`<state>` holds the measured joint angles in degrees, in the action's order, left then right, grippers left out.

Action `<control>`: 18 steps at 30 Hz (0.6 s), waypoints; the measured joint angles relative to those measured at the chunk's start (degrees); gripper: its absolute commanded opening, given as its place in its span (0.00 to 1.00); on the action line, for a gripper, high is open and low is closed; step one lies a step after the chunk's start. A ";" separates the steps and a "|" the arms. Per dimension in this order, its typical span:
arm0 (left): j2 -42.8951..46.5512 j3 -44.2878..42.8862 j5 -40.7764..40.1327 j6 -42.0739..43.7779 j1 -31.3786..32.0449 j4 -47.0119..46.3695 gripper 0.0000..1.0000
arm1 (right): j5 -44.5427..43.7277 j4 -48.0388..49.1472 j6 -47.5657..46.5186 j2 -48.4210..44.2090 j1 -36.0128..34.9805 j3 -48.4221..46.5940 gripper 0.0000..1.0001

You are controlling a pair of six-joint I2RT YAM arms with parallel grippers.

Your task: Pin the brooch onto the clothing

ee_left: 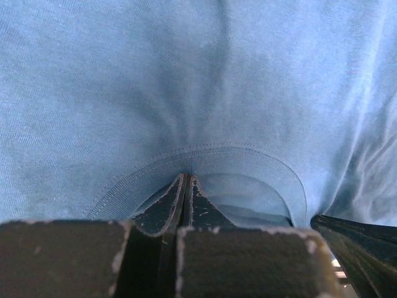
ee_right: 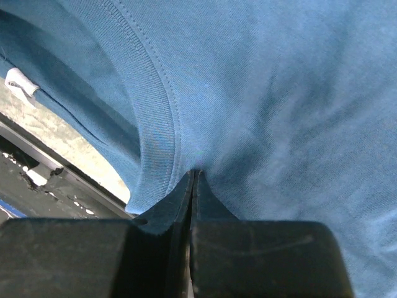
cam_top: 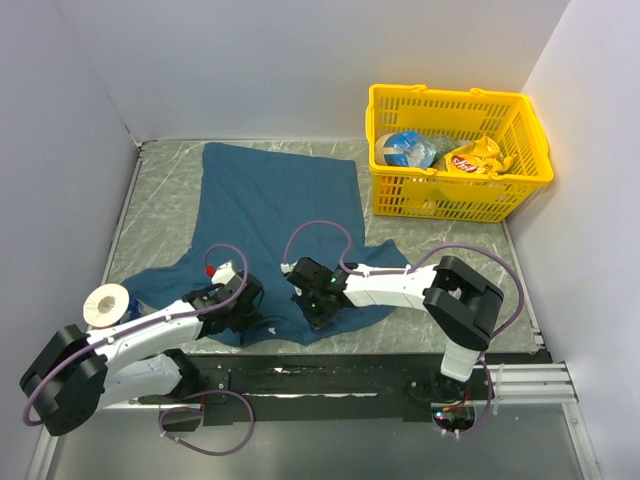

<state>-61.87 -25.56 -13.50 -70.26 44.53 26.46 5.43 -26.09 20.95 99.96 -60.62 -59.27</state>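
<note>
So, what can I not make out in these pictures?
Brooch: seen in no view; where it is cannot be told.
Left gripper: left wrist view; its shut fingers and the T-shirt collar hide anything else pinched there.
Right gripper: right wrist view; pinched fabric hides the same.
Basket contents: top view; small, and partly hidden by its wall.

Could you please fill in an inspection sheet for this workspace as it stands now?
Surface: grey marbled tabletop, partly under cloth.
Job's things: dark teal-blue cotton T-shirt spread out, neck towards the arms; brooch: nothing seen.
Clutter: yellow plastic basket with snack packets, far right; white roll, near left.
Grippers: left gripper and right gripper both shut on the T-shirt at its neck.
Cables: purple cables loop above the T-shirt.
Surroundings: plain white walls.
</note>
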 measured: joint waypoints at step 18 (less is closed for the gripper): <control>3.32 0.55 -0.96 -1.18 2.75 3.96 0.16 | -1.99 -5.33 -0.46 -4.39 -3.48 1.07 0.00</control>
<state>-58.54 -25.02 -14.46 -71.44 47.29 30.41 3.44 -31.42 20.49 95.57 -64.10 -58.19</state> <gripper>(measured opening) 0.054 0.007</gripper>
